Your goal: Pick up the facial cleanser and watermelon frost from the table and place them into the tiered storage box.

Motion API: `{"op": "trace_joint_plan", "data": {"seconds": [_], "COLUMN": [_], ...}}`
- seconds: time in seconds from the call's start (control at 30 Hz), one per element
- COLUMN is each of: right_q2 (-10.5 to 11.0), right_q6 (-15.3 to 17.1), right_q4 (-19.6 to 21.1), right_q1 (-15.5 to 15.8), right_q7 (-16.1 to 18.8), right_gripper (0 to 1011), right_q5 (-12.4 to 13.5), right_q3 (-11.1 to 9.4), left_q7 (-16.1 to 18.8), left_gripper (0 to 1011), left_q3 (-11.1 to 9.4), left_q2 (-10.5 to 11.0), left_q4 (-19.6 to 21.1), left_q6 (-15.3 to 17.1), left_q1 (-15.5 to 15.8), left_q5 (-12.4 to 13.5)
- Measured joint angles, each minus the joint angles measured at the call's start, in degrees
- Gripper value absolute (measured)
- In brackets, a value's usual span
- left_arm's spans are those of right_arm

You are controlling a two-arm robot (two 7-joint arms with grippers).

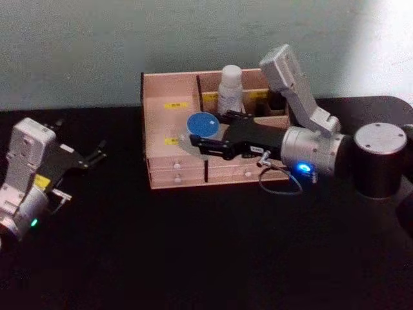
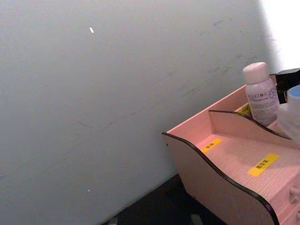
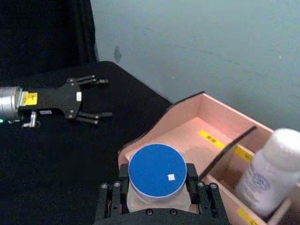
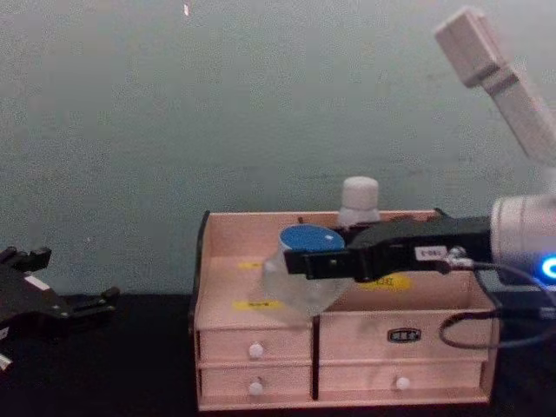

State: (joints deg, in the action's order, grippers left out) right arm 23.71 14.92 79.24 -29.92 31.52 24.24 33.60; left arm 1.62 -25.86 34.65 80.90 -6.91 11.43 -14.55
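The tiered storage box stands at the back middle of the black table. Upright in its rear right compartment is the facial cleanser, also seen as the white bottle from the chest. My right gripper is shut on the watermelon frost, a blue-lidded jar hanging tilted just above the box's front left tier. In the right wrist view the watermelon frost sits between my fingers. My left gripper rests open to the left of the box, holding nothing.
A pale wall runs close behind the box. The box front has several small drawers with white knobs. A loose cable loops under my right wrist. Bare black tabletop spreads in front of the box.
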Motion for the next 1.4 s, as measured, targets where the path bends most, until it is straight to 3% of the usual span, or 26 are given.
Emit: {"op": "trace_joint_plan", "data": {"seconds": [0.63, 1.4], "right_q2": [-6.5, -10.39], "right_q6": [-0.74, -1.58], "right_q4": [-10.55, -18.26], "right_q1": [-6.82, -9.9], "right_q7": [0.87, 1.09], "right_gripper": [724, 724], "right_q5": [-1.21, -3.09], "right_q3": [2.65, 2.92], "left_q7": [0.0, 0.0], "left_gripper": [1001, 1001], "left_q3": [0.0, 0.0], "left_q2": [0.0, 0.0], "left_q4": [0.0, 0.0], "left_q6": [0.0, 0.0], "left_q1": [0.0, 0.0], "left_q5": [0.0, 0.0]}}
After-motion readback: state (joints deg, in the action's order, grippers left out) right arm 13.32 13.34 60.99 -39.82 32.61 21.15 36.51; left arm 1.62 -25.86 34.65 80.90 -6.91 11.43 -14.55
